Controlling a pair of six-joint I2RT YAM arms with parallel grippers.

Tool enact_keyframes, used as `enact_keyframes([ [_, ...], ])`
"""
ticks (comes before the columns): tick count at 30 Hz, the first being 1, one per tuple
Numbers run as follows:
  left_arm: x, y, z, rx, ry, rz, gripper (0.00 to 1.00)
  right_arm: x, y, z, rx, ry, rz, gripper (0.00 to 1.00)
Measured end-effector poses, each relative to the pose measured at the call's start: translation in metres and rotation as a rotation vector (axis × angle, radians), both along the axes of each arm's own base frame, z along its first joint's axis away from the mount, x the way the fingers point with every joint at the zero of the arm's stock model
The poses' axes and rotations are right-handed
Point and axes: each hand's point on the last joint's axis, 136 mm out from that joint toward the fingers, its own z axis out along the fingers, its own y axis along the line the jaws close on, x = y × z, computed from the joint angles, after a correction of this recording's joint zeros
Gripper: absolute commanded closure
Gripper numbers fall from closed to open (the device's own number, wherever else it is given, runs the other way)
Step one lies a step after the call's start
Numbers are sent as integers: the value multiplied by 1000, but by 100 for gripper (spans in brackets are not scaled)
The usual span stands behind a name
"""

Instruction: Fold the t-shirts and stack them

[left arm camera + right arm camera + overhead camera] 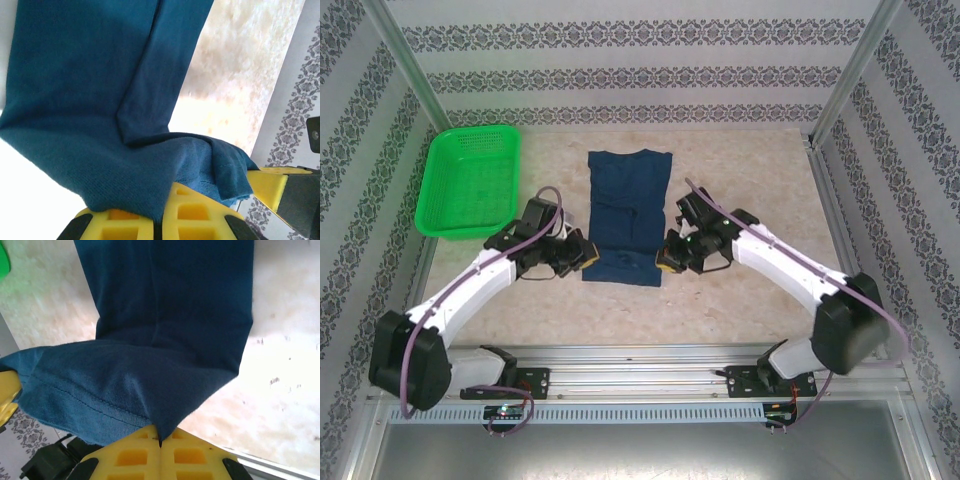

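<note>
The left gripper [582,256] is clamped tight on the near left corner of the dark navy blue soft cloth t-shirt [625,205], and the right gripper [670,256] pinches the near right corner the same way. In both wrist views the hem bunches and drapes over the closed yellow fingers [132,457].

As I judge it, each grip has only a thin fold at the very edge. A quick lift could let a corner slip free, and one arm leading the other would skew the fold or drag the cloth sideways.

From the grippers the shirt runs down to the pale speckled table [750,290], only its far part lying flat as a narrow strip. The green plastic mesh basket [470,180] sits well apart at the far left.
</note>
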Motion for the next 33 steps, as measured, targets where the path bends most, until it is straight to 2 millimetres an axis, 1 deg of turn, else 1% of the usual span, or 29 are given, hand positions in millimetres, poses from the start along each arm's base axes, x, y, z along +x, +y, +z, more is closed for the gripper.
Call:
enact_keyframes([
  [3,23,1,1,0,-16,-7,100,22,-1,-4,-6,2,17,100],
  [6,43,-2,-4,5,-24,-28,100,40,-5,-10,-15,11,24,100],
  [11,68,-3,-15,18,-24,-54,100,67,-10,-20,-32,22,36,100],
  [16,91,2,-12,19,-56,-59,100,91,-9,-23,-38,13,53,100],
  [20,108,3,-14,24,-70,-71,100,105,-8,-27,-43,10,60,100],
  [23,119,1,-25,31,-59,-83,100,114,-11,-33,-50,21,56,100],
  [28,134,0,-49,39,-23,-99,100,128,-15,-47,-66,43,51,100],
  [33,146,0,-64,43,-8,-106,100,142,-16,-57,-70,53,42,100],
])
